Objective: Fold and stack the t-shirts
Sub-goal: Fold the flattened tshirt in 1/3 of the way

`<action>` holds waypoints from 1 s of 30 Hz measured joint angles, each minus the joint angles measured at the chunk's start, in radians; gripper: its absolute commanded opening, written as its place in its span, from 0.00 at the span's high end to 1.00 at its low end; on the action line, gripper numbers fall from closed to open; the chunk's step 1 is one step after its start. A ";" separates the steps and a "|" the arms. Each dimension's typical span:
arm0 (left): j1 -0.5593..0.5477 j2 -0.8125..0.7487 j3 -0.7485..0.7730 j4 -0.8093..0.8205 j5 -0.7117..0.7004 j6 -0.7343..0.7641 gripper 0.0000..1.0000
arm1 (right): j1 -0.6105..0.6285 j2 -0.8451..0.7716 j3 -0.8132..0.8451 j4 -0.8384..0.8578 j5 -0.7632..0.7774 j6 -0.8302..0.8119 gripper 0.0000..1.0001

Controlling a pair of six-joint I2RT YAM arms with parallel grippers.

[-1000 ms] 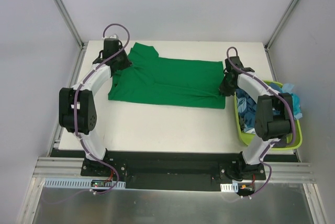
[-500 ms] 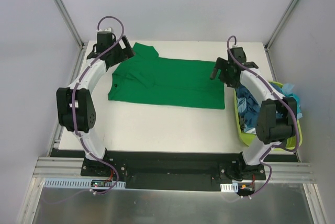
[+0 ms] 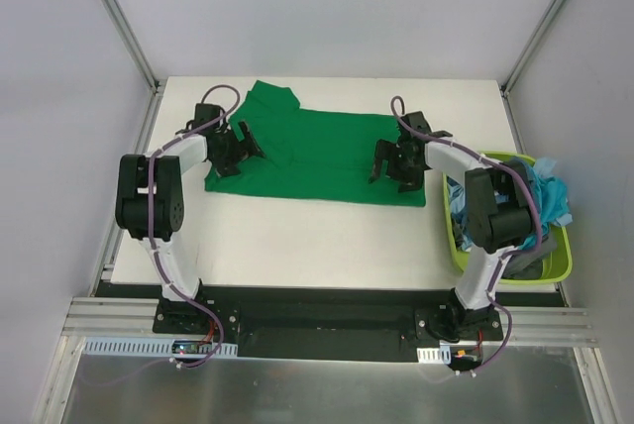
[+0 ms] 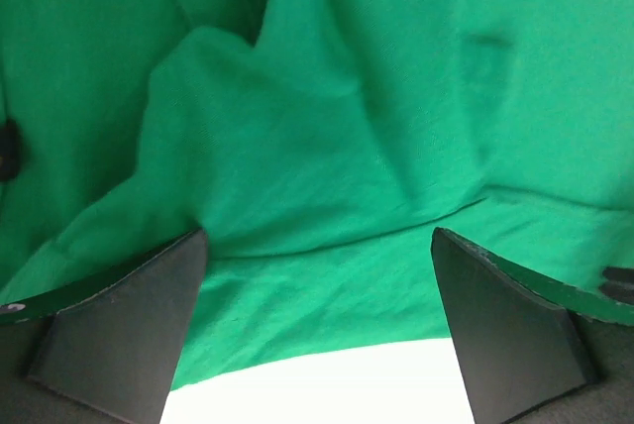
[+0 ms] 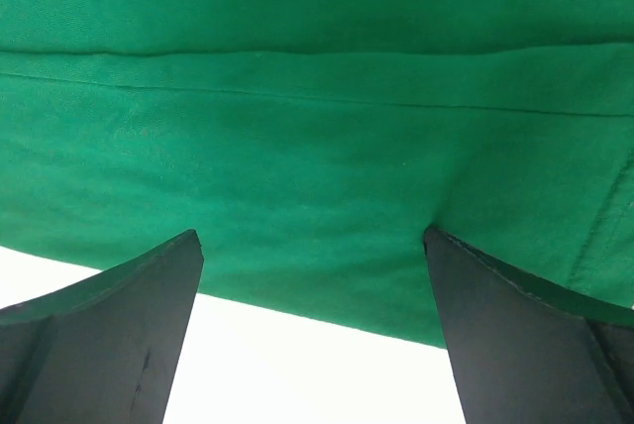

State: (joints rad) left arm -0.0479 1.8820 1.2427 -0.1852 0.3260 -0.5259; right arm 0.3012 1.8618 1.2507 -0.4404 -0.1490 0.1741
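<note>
T-shirt, plain bright green soft cloth (image 3: 317,152), spread flat left of the lime-green plastic basket (image 3: 550,277); light, limp, probably prone to sag, best pinched at its near hem; left gripper (image 4: 317,238) and right gripper (image 5: 312,236) both gape empty.

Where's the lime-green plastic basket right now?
Top external view: the lime-green plastic basket sits at the white table's right edge, just right of the spread bright green cloth t-shirt, with blue and turquoise shirts piled inside.
</note>
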 measured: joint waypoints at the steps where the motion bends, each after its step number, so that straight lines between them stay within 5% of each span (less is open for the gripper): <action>1: 0.006 0.000 -0.024 -0.003 0.002 -0.006 0.01 | -0.002 0.005 -0.001 0.000 -0.002 0.001 0.04; 7: 0.025 -0.149 -0.233 0.049 0.006 -0.074 0.01 | 0.003 -0.060 -0.101 0.077 -0.021 0.005 0.04; 16: 0.023 -0.568 -0.616 -0.026 -0.110 -0.177 0.01 | 0.088 -0.335 -0.420 0.138 -0.025 0.032 0.04; 22: 0.021 -0.764 -0.716 -0.161 -0.179 -0.216 0.01 | 0.151 -0.520 -0.578 0.121 -0.047 0.067 0.04; 30: -0.005 -0.903 -0.690 -0.282 -0.243 -0.242 0.01 | 0.153 -0.618 -0.574 0.058 -0.029 0.065 0.04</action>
State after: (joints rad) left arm -0.0532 0.9794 0.5526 -0.4671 0.0834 -0.7681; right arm 0.4538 1.2438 0.6769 -0.3828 -0.1776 0.2390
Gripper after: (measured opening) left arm 0.990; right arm 0.965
